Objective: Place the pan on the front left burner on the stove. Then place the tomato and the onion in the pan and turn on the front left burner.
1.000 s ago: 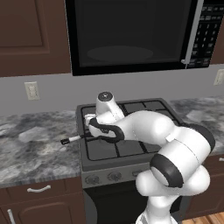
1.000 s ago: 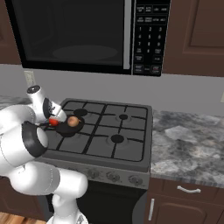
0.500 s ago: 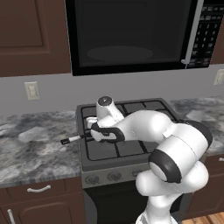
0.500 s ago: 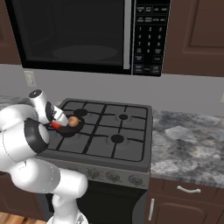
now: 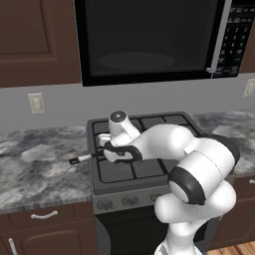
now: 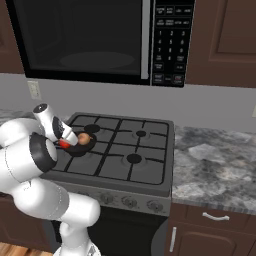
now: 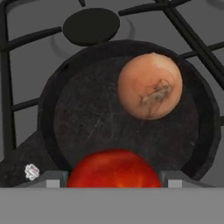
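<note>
Since a second ago the end effector (image 7: 113, 181) has lowered slightly, grasping the small glossy red tomato (image 7: 113, 168) at 6 o'clock inside the small round black frying pan (image 7: 87, 122), the tan-brown onion (image 7: 150, 86) already resting at 1 o'clock; release appears imminent.

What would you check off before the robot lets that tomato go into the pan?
1. Pan sits on the stove, front left: ok.
2. Onion already in the pan: ok.
3. Tomato between the gripper fingers: ok.
4. Tomato over the pan's floor, not its rim: ok.
5. Free room beside the onion: ok.
6. Height of the tomato above the pan: cannot tell.
</note>
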### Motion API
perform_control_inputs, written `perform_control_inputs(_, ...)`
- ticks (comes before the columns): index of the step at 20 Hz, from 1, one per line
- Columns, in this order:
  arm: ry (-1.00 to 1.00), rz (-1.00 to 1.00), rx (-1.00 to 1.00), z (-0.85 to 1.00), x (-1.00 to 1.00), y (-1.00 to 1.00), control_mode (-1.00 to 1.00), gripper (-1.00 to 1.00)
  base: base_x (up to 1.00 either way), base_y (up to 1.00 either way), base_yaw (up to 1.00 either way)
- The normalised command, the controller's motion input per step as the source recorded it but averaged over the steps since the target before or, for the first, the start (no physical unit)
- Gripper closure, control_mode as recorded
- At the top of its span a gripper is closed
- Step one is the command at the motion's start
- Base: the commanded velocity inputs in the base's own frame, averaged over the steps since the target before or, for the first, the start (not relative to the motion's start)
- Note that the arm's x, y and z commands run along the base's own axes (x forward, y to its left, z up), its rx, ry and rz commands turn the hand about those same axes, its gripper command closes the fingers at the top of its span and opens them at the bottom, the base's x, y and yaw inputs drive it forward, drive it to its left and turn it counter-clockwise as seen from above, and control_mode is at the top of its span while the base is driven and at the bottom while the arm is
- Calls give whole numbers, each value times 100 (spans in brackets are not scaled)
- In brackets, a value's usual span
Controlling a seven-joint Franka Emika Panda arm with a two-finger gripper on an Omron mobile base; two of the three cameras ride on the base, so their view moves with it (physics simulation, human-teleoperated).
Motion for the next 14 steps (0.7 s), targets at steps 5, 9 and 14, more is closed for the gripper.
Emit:
perform_control_inputs(5,0,-3,0,12,-1,0,-100,-100,0,0,0)
perform_control_inputs(9,0,-4,0,31,-3,0,-100,-100,0,0,0)
perform_control_inputs(14,0,-3,0,58,-27,0,-100,-100,0,0,0)
